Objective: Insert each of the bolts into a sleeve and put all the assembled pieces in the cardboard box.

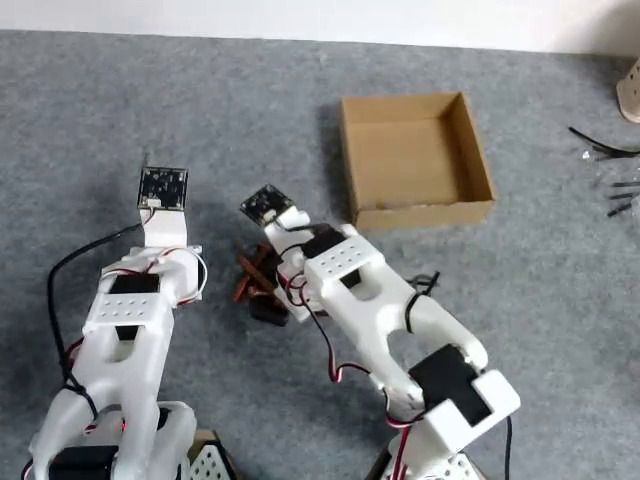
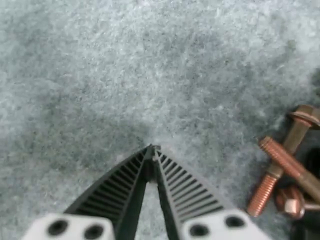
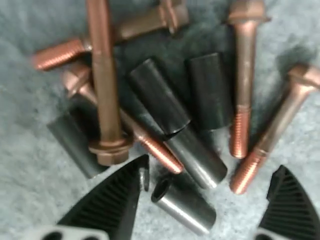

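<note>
Several copper bolts (image 3: 105, 85) and dark metal sleeves (image 3: 157, 95) lie mixed in a heap on the grey felt. One sleeve (image 3: 184, 206) lies apart, closest to the fingers. My right gripper (image 3: 212, 162) hangs open just over this heap, one black finger on each side of the near sleeves, with nothing held. From above, the heap (image 1: 252, 278) sits at the tip of the right arm (image 1: 340, 265). My left gripper (image 2: 151, 148) is shut and empty over bare felt, with a few bolts (image 2: 280, 170) off to one side. The cardboard box (image 1: 415, 160) stands empty beyond the heap.
Black cables and small parts (image 1: 612, 175) lie at the far right edge, and a pale object (image 1: 630, 90) sits in the back right corner. The left arm (image 1: 150, 280) stands close beside the heap. Bare felt lies between the heap and the box.
</note>
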You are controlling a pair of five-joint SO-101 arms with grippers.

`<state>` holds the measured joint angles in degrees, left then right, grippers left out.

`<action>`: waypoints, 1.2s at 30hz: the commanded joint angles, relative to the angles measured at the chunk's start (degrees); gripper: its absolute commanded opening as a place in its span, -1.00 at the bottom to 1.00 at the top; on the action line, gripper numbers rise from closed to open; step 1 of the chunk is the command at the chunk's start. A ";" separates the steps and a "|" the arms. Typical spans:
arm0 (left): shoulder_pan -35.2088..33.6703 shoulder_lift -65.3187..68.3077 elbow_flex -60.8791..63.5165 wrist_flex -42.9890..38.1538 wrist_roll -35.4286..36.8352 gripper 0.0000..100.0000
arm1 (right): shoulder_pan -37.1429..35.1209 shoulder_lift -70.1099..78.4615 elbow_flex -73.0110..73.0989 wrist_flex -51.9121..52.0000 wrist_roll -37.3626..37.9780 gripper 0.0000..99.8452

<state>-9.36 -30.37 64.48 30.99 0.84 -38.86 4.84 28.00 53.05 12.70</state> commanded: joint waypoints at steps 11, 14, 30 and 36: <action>-0.75 -1.98 -0.66 -1.14 0.35 -0.98 | 6.02 5.23 -2.42 -3.74 0.62 -0.31; -0.75 -1.98 -0.66 -1.14 0.35 -0.98 | 6.90 5.23 -2.51 -1.36 0.44 -0.31; -0.75 -2.07 -0.66 -1.14 0.35 -0.98 | 8.92 5.05 -11.03 5.32 0.35 -0.31; -0.75 -2.07 -0.66 -1.23 0.35 -0.98 | 7.60 5.14 -14.02 5.85 0.70 -0.31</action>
<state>-9.36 -30.37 64.48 30.99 0.84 -31.30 10.37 17.45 58.59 12.88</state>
